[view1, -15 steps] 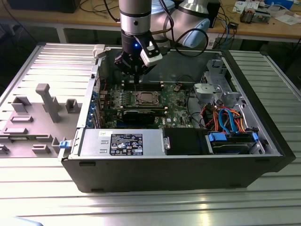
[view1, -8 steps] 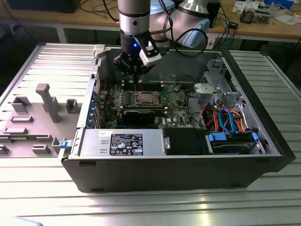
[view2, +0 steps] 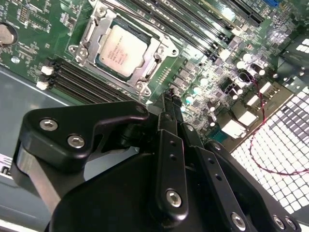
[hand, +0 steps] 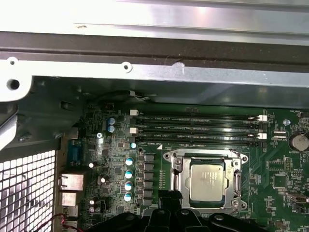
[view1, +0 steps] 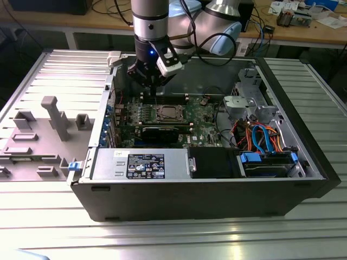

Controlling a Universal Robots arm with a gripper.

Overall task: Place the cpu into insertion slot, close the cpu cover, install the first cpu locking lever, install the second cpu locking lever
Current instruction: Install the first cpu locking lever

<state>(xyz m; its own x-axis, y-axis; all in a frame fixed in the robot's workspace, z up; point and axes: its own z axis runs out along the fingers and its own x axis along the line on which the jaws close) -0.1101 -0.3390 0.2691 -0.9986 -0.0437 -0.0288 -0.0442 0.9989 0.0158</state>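
The cpu (view2: 120, 50) lies flat in the insertion slot (view2: 77, 50) on the green board, its silver-grey top facing up; it also appears in the first wrist view (hand: 206, 181) and the exterior view (view1: 167, 112). The cpu cover (hand: 179, 178) lies down as a silvery frame around the chip. A thin wire lever (view2: 145, 21) runs along one side of the socket. My gripper (view2: 168, 94) hangs just above the board beside the socket, shut with nothing between its fingers. From outside, the gripper (view1: 155, 92) stands a little behind the socket, inside the open computer case.
Long black memory slots (hand: 198, 130) run behind the socket. A power supply (view1: 141, 162) and a drive bay with coloured cables (view1: 260, 135) fill the case front and the exterior view's right. A grey fixture tray (view1: 43, 130) lies outside on the exterior view's left.
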